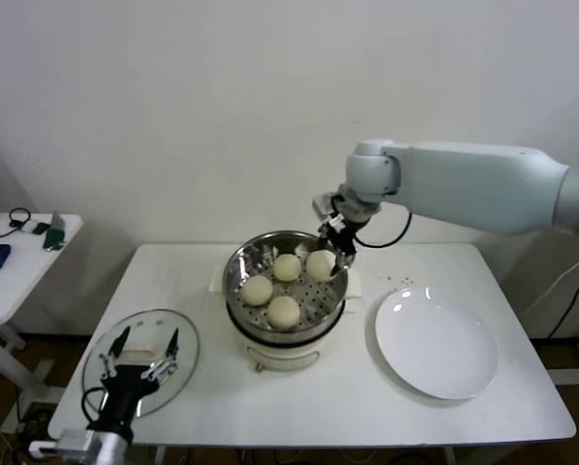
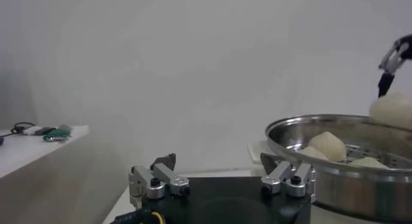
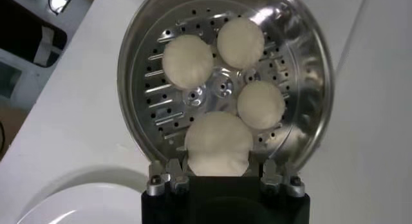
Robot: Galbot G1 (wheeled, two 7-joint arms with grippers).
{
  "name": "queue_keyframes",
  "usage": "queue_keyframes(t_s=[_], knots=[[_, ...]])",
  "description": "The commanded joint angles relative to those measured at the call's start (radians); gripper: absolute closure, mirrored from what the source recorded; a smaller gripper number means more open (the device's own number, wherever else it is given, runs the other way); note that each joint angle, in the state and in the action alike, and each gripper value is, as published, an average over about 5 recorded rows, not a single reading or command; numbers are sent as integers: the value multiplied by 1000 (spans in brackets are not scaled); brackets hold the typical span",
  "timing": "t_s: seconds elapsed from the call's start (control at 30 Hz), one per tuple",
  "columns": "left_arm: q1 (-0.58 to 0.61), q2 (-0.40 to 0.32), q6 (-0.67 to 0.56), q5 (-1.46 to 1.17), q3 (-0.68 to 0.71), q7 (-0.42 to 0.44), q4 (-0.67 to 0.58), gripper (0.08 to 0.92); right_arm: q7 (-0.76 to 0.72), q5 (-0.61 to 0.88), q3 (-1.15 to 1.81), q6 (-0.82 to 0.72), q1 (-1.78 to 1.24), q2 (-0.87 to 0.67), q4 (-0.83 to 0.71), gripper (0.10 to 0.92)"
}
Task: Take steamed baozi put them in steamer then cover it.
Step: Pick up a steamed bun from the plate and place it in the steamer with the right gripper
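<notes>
The steamer [image 1: 239,266] stands mid-table on its cream base. Three steamed baozi [image 1: 288,267] [image 1: 258,290] [image 1: 284,311] lie on its perforated tray [image 3: 154,109]. My right gripper [image 1: 330,260] is shut on another baozi [image 3: 217,143] over the tray's back right part. In the left wrist view this baozi [image 2: 391,109] sits higher than the steamer's rim [image 2: 335,125]. The glass cover [image 1: 185,354] lies flat at the table's front left. My left gripper [image 1: 146,341] hangs open high above it, with nothing between its fingers [image 2: 164,162].
An empty white plate [image 1: 435,344] lies to the right of the steamer, and it also shows in the right wrist view [image 3: 71,203]. A small side table [image 1: 23,266] with a mouse and cables stands to the far left.
</notes>
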Motion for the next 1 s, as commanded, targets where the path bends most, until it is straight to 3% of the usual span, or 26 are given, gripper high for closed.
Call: queue_keyframes(t_s=[0.03,0.73,1.0], knots=[[-4,1,2,-6,-2,0,1,177,13,-63,3,-8,-90,44,-43,389],[-35,7,10,-11,-4,1,23,177,16,-66,34,-8,-148,73,-84,386],[-48,9,14,-13,-1,2,31,177,-25,-29,17,14,-100,66,-79,255]])
